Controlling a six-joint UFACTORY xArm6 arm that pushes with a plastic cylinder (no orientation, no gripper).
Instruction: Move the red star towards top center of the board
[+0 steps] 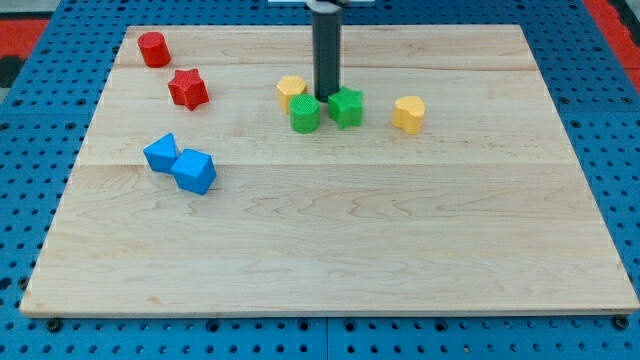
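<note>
The red star [188,88] lies on the wooden board [330,220] at the upper left. My tip [326,97] comes down from the view's top centre and stands well to the right of the star. The tip is between a green cylinder [305,113] and a green star-like block [346,106], just right of a yellow block [291,91].
A red cylinder [153,48] sits at the top left, above the red star. Two blue blocks [160,153] [194,171] lie touching below the star. A second yellow block [408,113] lies right of the green ones. Blue pegboard surrounds the board.
</note>
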